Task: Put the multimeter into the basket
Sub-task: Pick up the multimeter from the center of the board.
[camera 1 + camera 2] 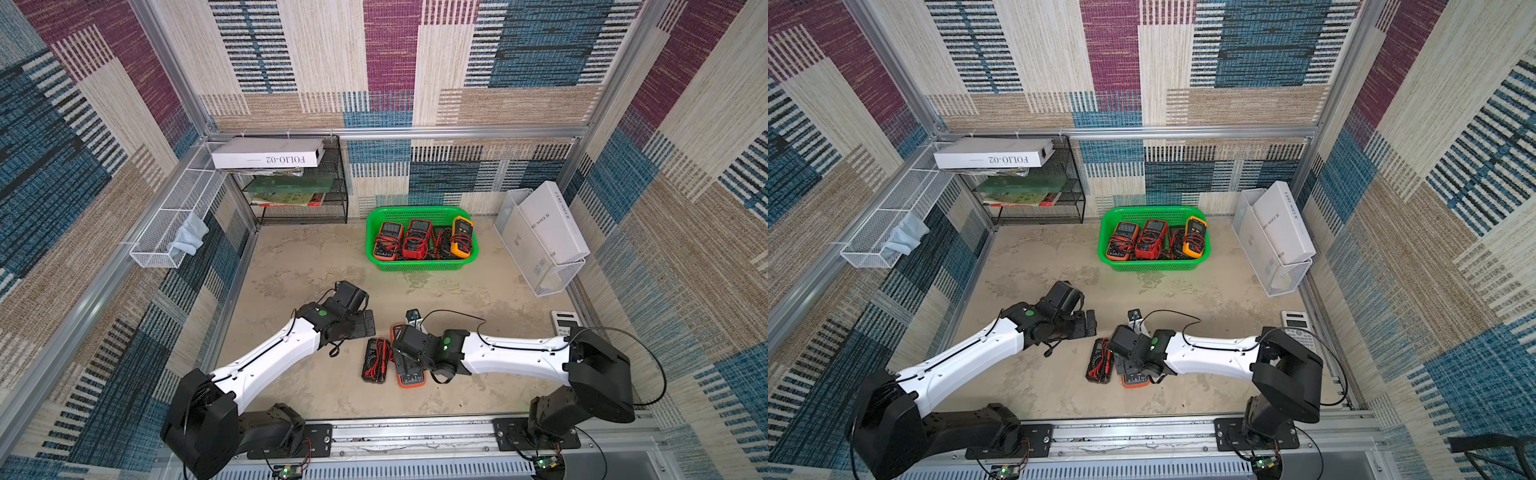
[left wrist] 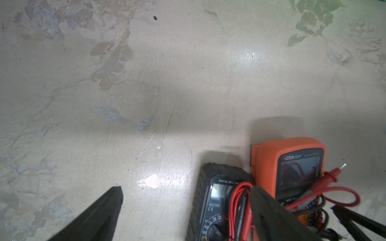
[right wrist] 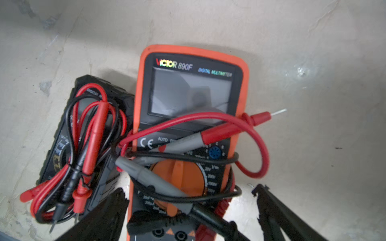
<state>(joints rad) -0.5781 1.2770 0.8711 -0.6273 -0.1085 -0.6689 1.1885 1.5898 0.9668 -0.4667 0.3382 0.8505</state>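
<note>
Left gripper [image 2: 186,188], right gripper [image 3: 191,189]: both wide. Table [image 1: 299,266]: black multimeter [image 2: 208,200], orange multimeter [image 3: 188,91]. Basket [image 1: 419,266]: at least three more.

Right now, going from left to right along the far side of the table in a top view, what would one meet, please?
White wire bin with a cloth → black mesh rack → green basket → white mesh bin holding a white box.

Two arms on the rail [image 1: 415,434]. Left arm [image 1: 266,357] & right arm [image 1: 515,357] look identical: white moulded shells, blk joints, bulky blk housings [image 1: 199,424] nearest the rail. Thin blk cable [image 1: 266,347] clipped along ea. white shell. Green dot [image 1: 322,312] on ea. wrist, far end from the rail. Blk base plates [image 1: 318,438] screwed onto the rail. Fingers [image 2: 98,217] matte blk, wedge-shaped.
</note>
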